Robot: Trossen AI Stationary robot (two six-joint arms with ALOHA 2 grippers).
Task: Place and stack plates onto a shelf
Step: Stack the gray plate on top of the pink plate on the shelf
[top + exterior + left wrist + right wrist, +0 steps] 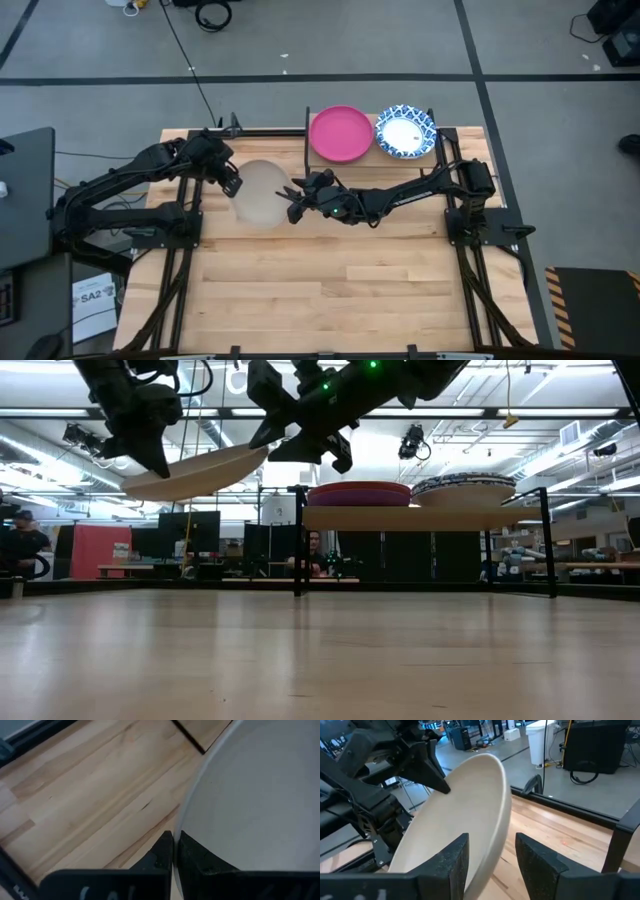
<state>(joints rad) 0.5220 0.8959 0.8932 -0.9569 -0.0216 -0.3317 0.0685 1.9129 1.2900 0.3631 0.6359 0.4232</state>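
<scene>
A cream-coloured plate [260, 192] hangs in the air above the counter [330, 290], just left of the shelf [420, 517]; low view shows it tilted, its right edge higher. It looks like a plate seen from its underside, but the top face can be made out in high view, colour of that side pale cream too.

Left end effector [230, 182] is pinched tight on the plate's left rim; in left wrist view its fingers [162, 852] sit nearly together w/ the rim edge between them. Right end effector [298, 200] is at the plate's opposite rim, fingers [537, 857] spread wide, one on each side of the edge, w/ a gap showing on both sides, so not gripping it. Both arms reach in toward the middle of the counter from their own sides.

Shelf stands at the counter's far edge, right of centre. On it, side by side: a magenta plate [341, 133] on the left half and a blue-patterned plate [405, 131] on the right half. Low view shows each spot is prob. a short stack rather than one plate, but count not clear.

Beyond the counter, low view shows a person [20, 540] at far left of the room.
</scene>
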